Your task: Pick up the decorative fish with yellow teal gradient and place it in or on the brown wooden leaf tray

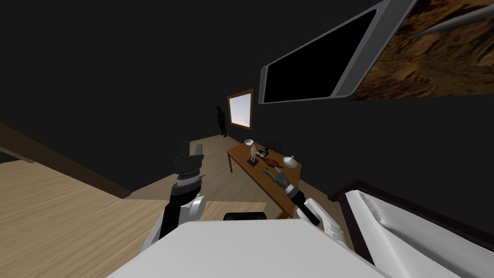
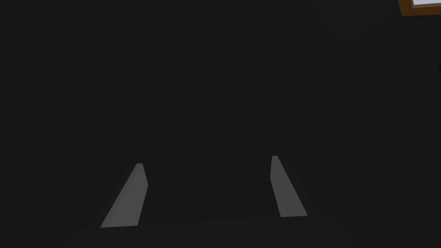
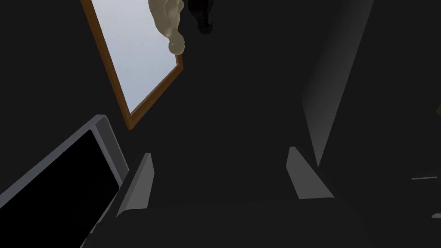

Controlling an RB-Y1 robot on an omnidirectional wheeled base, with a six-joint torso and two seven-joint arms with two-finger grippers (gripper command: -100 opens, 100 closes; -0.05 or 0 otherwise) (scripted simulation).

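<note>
Wooden table [image 1: 240, 153] ahead, yellow-green fish [image 1: 266, 172] lying on it just beside brown leaf tray [image 1: 271, 162]. Our right gripper [image 1: 276, 177] hovers near fish, fingers spread, nothing held. Left gripper [image 1: 191, 147] raised off to side, spread too. So grab not done yet, whole pick-and-place left imo

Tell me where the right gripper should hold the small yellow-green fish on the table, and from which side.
Probably from above, closing across the middle of the fish: it seems to lie low on the wooden table, beside the open right gripper, with the brown leaf tray close beyond it. Its finer shape is too small to tell.
</note>
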